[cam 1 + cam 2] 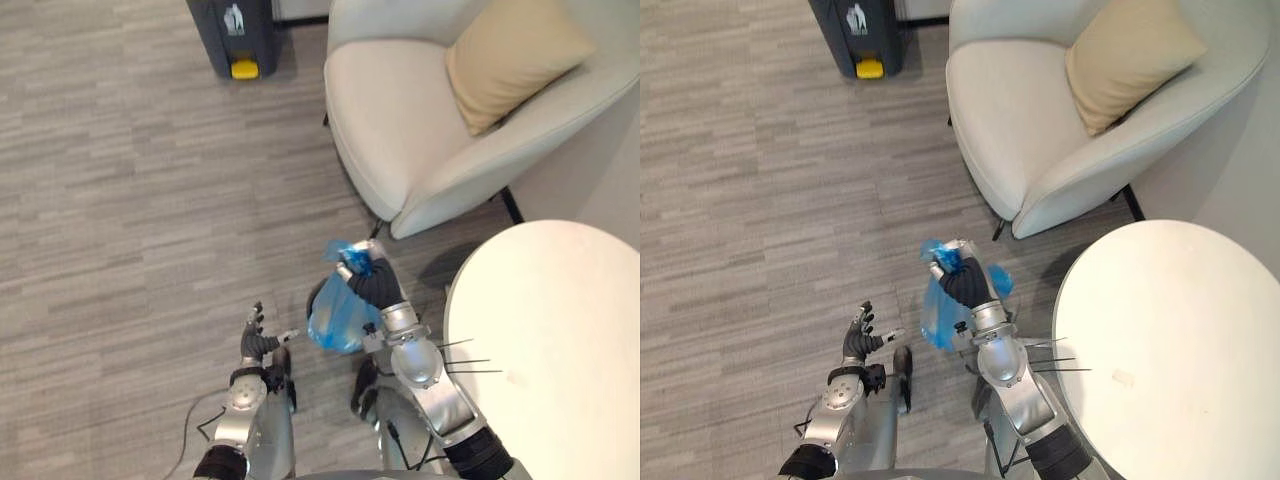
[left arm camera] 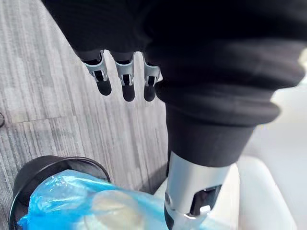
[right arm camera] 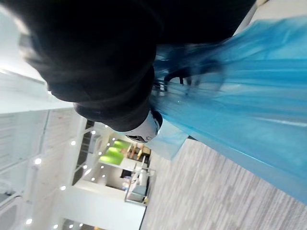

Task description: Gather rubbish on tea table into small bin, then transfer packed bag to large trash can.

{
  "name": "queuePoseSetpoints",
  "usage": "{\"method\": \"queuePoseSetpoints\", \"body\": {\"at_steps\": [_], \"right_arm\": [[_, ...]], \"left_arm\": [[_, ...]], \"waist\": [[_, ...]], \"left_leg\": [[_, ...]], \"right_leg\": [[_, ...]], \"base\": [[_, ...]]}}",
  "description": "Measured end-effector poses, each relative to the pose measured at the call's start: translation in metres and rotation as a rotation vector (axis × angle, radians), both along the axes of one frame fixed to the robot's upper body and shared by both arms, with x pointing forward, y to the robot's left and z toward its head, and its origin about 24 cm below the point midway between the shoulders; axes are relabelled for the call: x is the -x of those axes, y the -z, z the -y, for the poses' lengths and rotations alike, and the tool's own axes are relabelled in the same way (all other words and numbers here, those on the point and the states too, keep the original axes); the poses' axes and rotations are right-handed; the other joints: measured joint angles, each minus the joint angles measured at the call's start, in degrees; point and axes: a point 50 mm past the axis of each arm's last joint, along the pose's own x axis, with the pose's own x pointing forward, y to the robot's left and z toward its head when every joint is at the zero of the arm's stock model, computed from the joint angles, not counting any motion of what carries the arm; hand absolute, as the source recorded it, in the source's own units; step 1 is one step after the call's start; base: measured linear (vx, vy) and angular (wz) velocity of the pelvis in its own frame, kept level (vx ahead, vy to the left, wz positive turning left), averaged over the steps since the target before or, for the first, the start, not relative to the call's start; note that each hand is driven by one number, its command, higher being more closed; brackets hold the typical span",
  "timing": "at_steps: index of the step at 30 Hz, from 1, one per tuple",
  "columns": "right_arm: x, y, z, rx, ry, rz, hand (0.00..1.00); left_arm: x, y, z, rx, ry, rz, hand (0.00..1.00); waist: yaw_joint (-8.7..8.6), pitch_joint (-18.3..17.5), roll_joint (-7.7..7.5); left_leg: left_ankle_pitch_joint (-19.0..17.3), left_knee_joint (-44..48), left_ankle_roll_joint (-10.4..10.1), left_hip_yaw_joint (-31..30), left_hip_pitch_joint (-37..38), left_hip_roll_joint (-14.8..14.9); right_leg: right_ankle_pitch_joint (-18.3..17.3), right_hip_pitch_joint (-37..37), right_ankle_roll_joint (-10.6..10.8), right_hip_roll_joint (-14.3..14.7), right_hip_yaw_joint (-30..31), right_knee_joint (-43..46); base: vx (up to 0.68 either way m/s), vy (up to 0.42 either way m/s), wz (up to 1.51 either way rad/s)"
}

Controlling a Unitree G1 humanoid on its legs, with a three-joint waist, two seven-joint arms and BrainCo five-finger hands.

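Right robot hand point(image 1: 372, 286) is clutching the blue bag point(image 1: 335, 320) by its neck; left robot hand point(image 1: 257, 341) is hanging spread-fingered; the trash can point(image 1: 215, 40) is showing a white label, illegibly small.

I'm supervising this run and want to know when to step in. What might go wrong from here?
The right hand grips the blue bag only at its bunched top, so it may slip or tear while carried.
The bag's lower part hangs free above the small black bin; a knock could tip it.
The large trash can stands far off beside the armchair, a tight approach.
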Motion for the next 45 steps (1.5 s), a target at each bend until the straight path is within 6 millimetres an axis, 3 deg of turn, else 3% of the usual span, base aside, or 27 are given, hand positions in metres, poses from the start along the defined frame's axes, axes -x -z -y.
{"method": "queuePoseSetpoints", "body": {"at_steps": [1, 2, 3, 4, 5, 7, 9, 11, 12, 14, 15, 17, 18, 20, 22, 23, 26, 32, 33, 40, 45], "right_arm": [[-0.003, 0.005, 0.005, 0.013, -0.008, -0.029, 1.00], [-0.003, 0.006, 0.008, -0.008, -0.004, -0.044, 1.00], [-0.004, 0.006, 0.009, -0.022, -0.004, -0.048, 1.00], [-0.005, 0.003, 0.010, -0.050, -0.005, -0.046, 1.00], [-0.006, 0.001, 0.010, -0.058, -0.009, -0.040, 1.00], [-0.008, -0.011, 0.005, -0.077, -0.050, 0.002, 1.00], [-0.012, -0.030, 0.004, -0.092, -0.081, 0.076, 1.00], [-0.016, -0.036, 0.008, -0.087, -0.077, 0.097, 1.00], [-0.017, -0.037, 0.010, -0.085, -0.075, 0.099, 1.00], [-0.019, -0.039, 0.014, -0.077, -0.066, 0.109, 1.00], [-0.022, -0.044, 0.019, -0.073, -0.051, 0.126, 1.00], [-0.025, -0.052, 0.019, -0.079, -0.052, 0.149, 1.00], [-0.024, -0.057, 0.019, -0.093, -0.067, 0.162, 1.00], [-0.024, -0.063, 0.018, -0.095, -0.088, 0.185, 1.00], [-0.026, -0.071, 0.015, -0.096, -0.102, 0.209, 1.00], [-0.027, -0.075, 0.010, -0.099, -0.125, 0.218, 1.00], [-0.029, -0.076, -0.010, -0.077, -0.200, 0.202, 1.00], [-0.042, -0.071, -0.032, -0.030, -0.236, 0.135, 1.00], [-0.046, -0.069, -0.031, -0.011, -0.225, 0.118, 1.00], [-0.047, -0.061, -0.036, 0.030, -0.226, 0.075, 1.00], [-0.042, -0.066, -0.051, 0.061, -0.291, 0.102, 1.00]], "left_arm": [[-0.003, -0.007, 0.002, 0.008, 0.013, 0.032, 0.00], [-0.009, -0.017, 0.004, 0.012, 0.033, 0.084, 0.00], [-0.011, -0.023, 0.005, 0.006, 0.047, 0.112, 0.00], [-0.014, -0.036, 0.007, -0.004, 0.074, 0.168, 0.00], [-0.015, -0.042, 0.008, -0.011, 0.084, 0.197, 0.00], [-0.018, -0.070, 0.011, -0.035, 0.105, 0.335, 0.00], [-0.016, -0.093, 0.023, -0.037, 0.150, 0.455, 0.00], [-0.015, -0.099, 0.033, -0.030, 0.182, 0.485, 0.00], [-0.013, -0.102, 0.037, -0.028, 0.199, 0.498, 0.00], [-0.014, -0.115, 0.046, -0.030, 0.235, 0.554, 0.00], [-0.019, -0.127, 0.052, -0.040, 0.266, 0.611, 0.00], [-0.027, -0.143, 0.059, -0.062, 0.306, 0.684, 0.00], [-0.032, -0.152, 0.063, -0.077, 0.336, 0.726, 0.00], [-0.040, -0.160, 0.069, -0.096, 0.377, 0.770, 0.00], [-0.053, -0.159, 0.077, -0.128, 0.419, 0.755, 0.00], [-0.062, -0.151, 0.080, -0.164, 0.457, 0.707, 0.00], [-0.063, -0.124, 0.082, -0.233, 0.522, 0.577, 0.00], [-0.055, -0.106, 0.085, -0.262, 0.584, 0.497, 0.00], [-0.052, -0.101, 0.085, -0.264, 0.595, 0.474, 1.00], [-0.046, -0.074, 0.082, -0.273, 0.616, 0.355, 1.00], [-0.047, -0.075, 0.084, -0.274, 0.621, 0.359, 1.00]], "waist": [[0.17, 0.01, 0.07], [-0.63, 0.09, -0.01], [-1.14, -0.04, -0.23], [-1.07, -0.17, -0.45], [-0.85, -0.22, -0.54], [1.72, -0.45, -0.53], [2.27, -1.97, 1.90], [2.14, -2.07, 3.79], [2.09, -2.04, 3.87], [1.75, -2.06, 3.99], [1.56, -2.06, 3.39], [0.10, -2.26, 3.60], [-0.41, -2.32, 3.65], [-1.49, -2.85, 4.31], [-2.88, -3.39, 5.17], [-3.00, -3.67, 4.62], [-2.79, -4.00, 4.03], [-2.58, -4.96, 2.61], [-2.56, -5.12, 2.44], [-2.53, -6.30, 2.47], [-2.54, -6.72, 2.44]], "left_leg": [[0.76, -0.91, 1.18, -0.55, 1.49, 0.40], [0.74, -1.19, 1.30, -1.82, 2.62, -0.18], [0.80, -0.70, 1.39, -3.23, 2.64, -0.75], [0.80, 0.56, 1.39, -5.31, 2.67, -1.77], [0.81, 1.11, 1.39, -6.13, 2.65, -2.34], [1.53, 2.74, 0.84, -7.58, 0.87, -3.42], [6.28, -0.46, -0.66, -11.32, -4.02, -3.37], [11.21, -7.50, -1.56, -14.16, -3.36, -2.03], [12.62, -10.71, -2.08, -14.45, -2.27, -1.47], [9.76, -14.84, -1.80, -11.24, -0.99, 0.34], [7.57, -11.18, 0.01, -7.60, -3.06, 0.40], [6.84, -1.42, 1.19, -3.91, -4.64, 0.29], [4.99, 4.10, 3.04, -2.46, -3.53, 0.67], [1.13, 6.08, 1.42, -1.34, 0.02, 2.39], [-0.31, -2.19, -1.93, -0.61, 5.25, 2.84], [3.71, -9.55, -3.59, -0.19, 6.93, 1.25], [7.87, -15.95, -2.46, 0.59, 9.83, -0.64], [10.43, -21.78, -1.59, 3.01, 12.87, -1.86], [10.75, -22.39, -1.61, 3.41, 13.19, -1.88], [11.57, -23.10, -1.96, 3.79, 13.33, -0.96], [12.07, -23.11, -2.66, 3.68, 13.42, -0.28]], "right_leg": [[-0.58, 1.43, 1.80, 0.51, 1.45, 0.66], [-5.87, 1.53, 1.09, -0.07, 3.96, 10.69], [-8.22, 1.89, 1.50, 0.06, 5.42, 15.94], [-11.32, 3.76, 3.21, 0.51, 7.57, 23.30], [-12.08, 5.01, 3.32, 0.64, 8.38, 24.85], [-17.54, 9.73, 1.48, 2.11, 10.55, 18.89], [-20.21, 10.42, -1.38, 4.51, 8.70, 9.05], [-18.90, 9.17, -2.59, 6.38, 6.14, 8.80], [-18.43, 8.78, -3.40, 6.83, 5.08, 9.86], [-16.87, 8.70, -5.04, 6.67, 2.23, 10.11], [-15.96, 8.51, -5.83, 4.86, -0.15, 8.78], [-13.87, 8.31, -5.86, 2.70, -2.46, 7.44], [-12.62, 8.36, -5.59, 1.49, -3.25, 6.45], [-10.41, 8.43, -4.89, 0.70, -4.47, 4.15], [-7.94, 8.56, -3.47, 0.29, -6.01, 0.82], [-5.20, 8.79, -2.52, -0.09, -5.90, -2.79], [-0.58, 11.78, -1.03, -0.01, -5.40, -9.83], [3.55, 12.86, -0.27, 0.15, -2.54, -14.86], [4.23, 12.89, -0.34, 0.32, -1.99, -15.54], [5.21, 12.88, -0.79, 1.62, -1.26, -16.82], [5.73, 13.18, -1.26, 2.78, -0.97, -17.68]], "base": [[-0.03, 0.026, 0.26], [-0.04, -0.003, 0.56], [-0.05, -0.047, 1.03], [-0.05, -0.064, 0.90], [-0.10, -0.124, 0.89], [-0.19, -0.144, 0.57], [-0.31, -0.127, 0.63], [-0.33, -0.133, 0.62], [-0.37, -0.197, 0.66], [-0.30, -0.129, 0.65], [-0.24, -0.032, 0.86], [-0.23, -0.009, 0.76], [-0.21, 0.058, 0.54], [-0.18, 0.112, 0.49], [-0.12, 0.164, 0.49], [-0.11, 0.189, 0.32], [-0.09, 0.193, 0.07], [-0.07, 0.105, -0.21], [-0.06, 0.059, -0.22], [-0.02, 0.016, -0.08], [0.02, -0.016, -0.06]]}}
